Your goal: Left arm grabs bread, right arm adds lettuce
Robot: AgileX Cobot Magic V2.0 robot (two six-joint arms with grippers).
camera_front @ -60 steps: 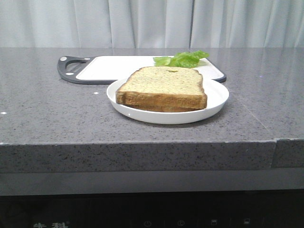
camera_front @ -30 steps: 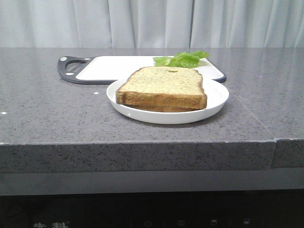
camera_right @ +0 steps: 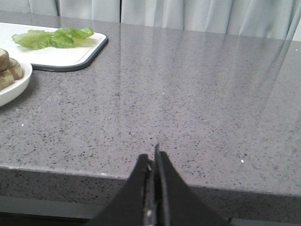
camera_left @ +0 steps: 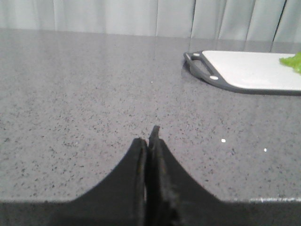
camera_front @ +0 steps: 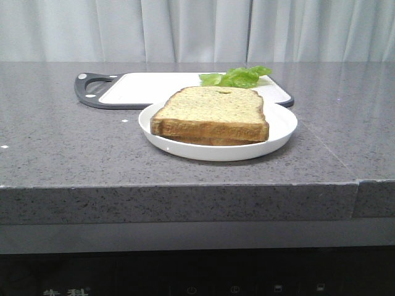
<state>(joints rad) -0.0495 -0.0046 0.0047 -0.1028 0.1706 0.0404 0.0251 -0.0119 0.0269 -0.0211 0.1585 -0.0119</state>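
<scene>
1. The grey speckled stone countertop (camera_front: 74,142) filled most of the room in front of me, running back to a pale pleated curtain (camera_front: 197,28)
2. A white cutting board with a dark grey rim and handle (camera_front: 148,89) lay flat toward the back of the counter, its handle end pointing to the left
3. A round white plate (camera_front: 281,126) sat just in front of the board, near the middle of the counter
4. The bread (camera_front: 213,111) lay on that plate, a thick tan speckled slice with a darker crust, and a second slice edge showed beneath it
5. The left gripper (camera_left: 149,141) hung low over the bare counter, well to the left of the board, its two black wedge fingers pressed together with nothing between them
6. The right gripper (camera_right: 153,157) hovered at the front edge of the counter, well to the right of the plate, its narrow fingers likewise clenched and empty
7. The lettuce (camera_front: 237,76) rested on the right end of the cutting board, behind the plate, a small ruffled bright-green leaf touched by neither arm
</scene>
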